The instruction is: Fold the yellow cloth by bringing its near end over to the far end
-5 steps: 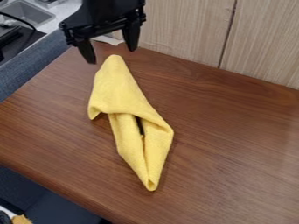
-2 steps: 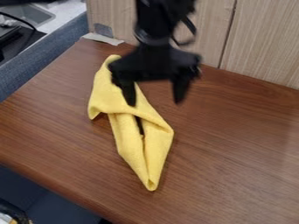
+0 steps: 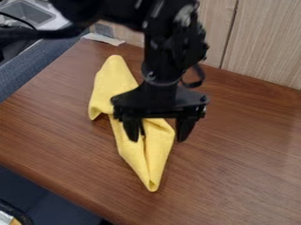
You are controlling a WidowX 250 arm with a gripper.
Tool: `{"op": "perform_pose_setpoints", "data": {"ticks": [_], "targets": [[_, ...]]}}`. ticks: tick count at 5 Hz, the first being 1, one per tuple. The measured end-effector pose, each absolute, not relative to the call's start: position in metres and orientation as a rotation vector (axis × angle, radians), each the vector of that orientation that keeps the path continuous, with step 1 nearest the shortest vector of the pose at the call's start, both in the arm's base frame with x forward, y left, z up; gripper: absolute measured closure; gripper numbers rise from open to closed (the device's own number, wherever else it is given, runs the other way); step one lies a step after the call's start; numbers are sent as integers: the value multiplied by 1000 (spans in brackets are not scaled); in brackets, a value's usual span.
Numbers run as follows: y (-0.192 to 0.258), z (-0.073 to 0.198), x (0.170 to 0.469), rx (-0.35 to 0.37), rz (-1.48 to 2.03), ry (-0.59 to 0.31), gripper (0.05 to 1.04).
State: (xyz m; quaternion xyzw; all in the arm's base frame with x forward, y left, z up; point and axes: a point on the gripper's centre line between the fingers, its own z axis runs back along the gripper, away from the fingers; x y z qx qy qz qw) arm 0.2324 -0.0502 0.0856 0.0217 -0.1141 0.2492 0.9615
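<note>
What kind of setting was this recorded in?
Probably a lab or workshop corner set up for robot work: a wooden table against wood-grain panels, with a metal sink beyond a blue-grey divider.

The gripper [image 3: 157,139] hides part of the cloth [image 3: 111,83] — whether they touch, I can't tell. The top edge cuts off the arm [image 3: 167,48], the right edge the table [image 3: 235,140]. An object [image 3: 7,218], lower left — too little shows to name it.

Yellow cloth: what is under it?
The cloth lies on the wooden table, which shows around its edges. Earlier, something black showed between its folds. The open gripper hides part of the cloth's middle.
</note>
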Motion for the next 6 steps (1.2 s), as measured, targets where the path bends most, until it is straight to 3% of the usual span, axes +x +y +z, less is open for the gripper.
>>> {"op": "perform_pose_setpoints", "data": {"ticks": [2, 4, 5, 6], "targets": [[-71, 43, 218, 118, 432, -153, 84], [-68, 28, 212, 140, 441, -139, 84], [-65, 21, 206, 155, 458, -130, 133], [-64, 19, 206, 153, 453, -140, 423]]}}
